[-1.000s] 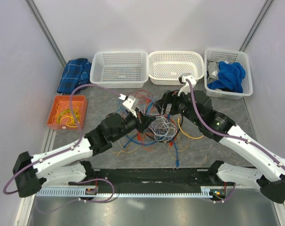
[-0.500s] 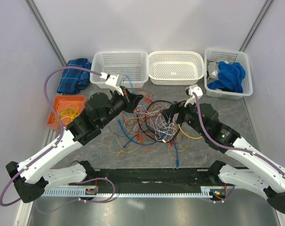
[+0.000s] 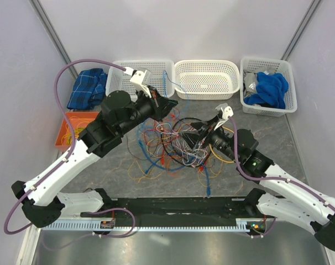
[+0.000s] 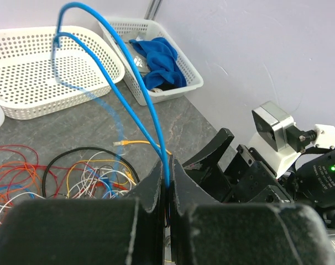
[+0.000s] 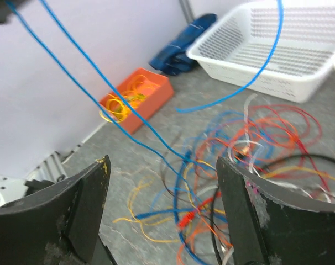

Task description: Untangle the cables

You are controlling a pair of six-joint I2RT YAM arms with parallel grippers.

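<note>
The cables (image 3: 178, 142) lie in a jumble of red, orange, yellow, white and blue wires with a black loop (image 3: 181, 120) on the table's middle. My left gripper (image 3: 168, 102) is raised over the jumble's back left. It is shut on a blue cable (image 4: 131, 83), pinched between the jaws (image 4: 167, 176). The cable arcs up over the white baskets (image 3: 168, 81). My right gripper (image 3: 197, 128) hangs open and empty above the jumble's right side. In the right wrist view the gripper (image 5: 165, 204) is open above the wires, and the blue cable (image 5: 156, 131) runs taut down into them.
Three white baskets stand along the back: left (image 3: 123, 83), middle (image 3: 206, 80), and right (image 3: 289, 102) holding a blue cloth (image 3: 270, 88). An orange tray (image 3: 65, 138) of yellow wires sits at the left, a plaid blue cloth (image 3: 87, 88) behind it.
My left gripper has risen and moved back toward the baskets, drawing the blue cable up out of the jumble. My right gripper has pulled back toward the near side.
</note>
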